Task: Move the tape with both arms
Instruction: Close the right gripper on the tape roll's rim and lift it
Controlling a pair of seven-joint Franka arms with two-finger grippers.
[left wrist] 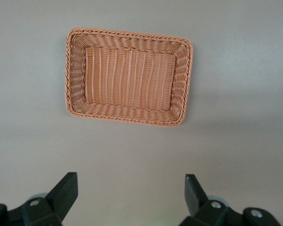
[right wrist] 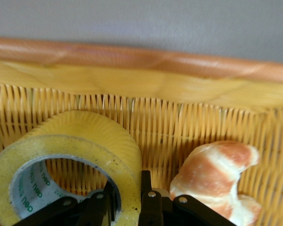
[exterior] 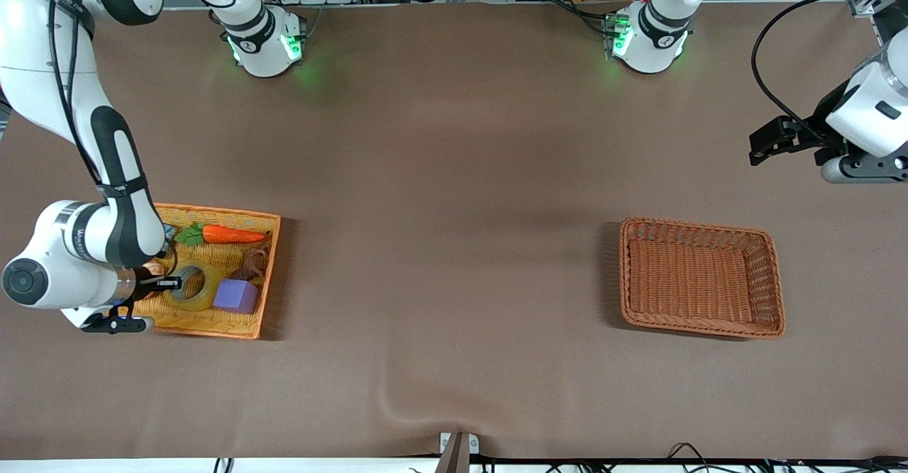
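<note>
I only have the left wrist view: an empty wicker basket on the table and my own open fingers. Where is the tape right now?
Observer: The tape lies in the yellow basket at the right arm's end of the table.
Operator: Has the right arm got it?
Observer: The right gripper has its fingers across the roll's wall, one inside the ring and one outside.
Operator: Anything crowding it there?
Observer: A purple cube sits beside the roll, and a croissant lies beside the gripper.
Operator: And where is my arm?
Observer: The left gripper waits in the air at its own end of the table, apart from the brown basket.
</note>
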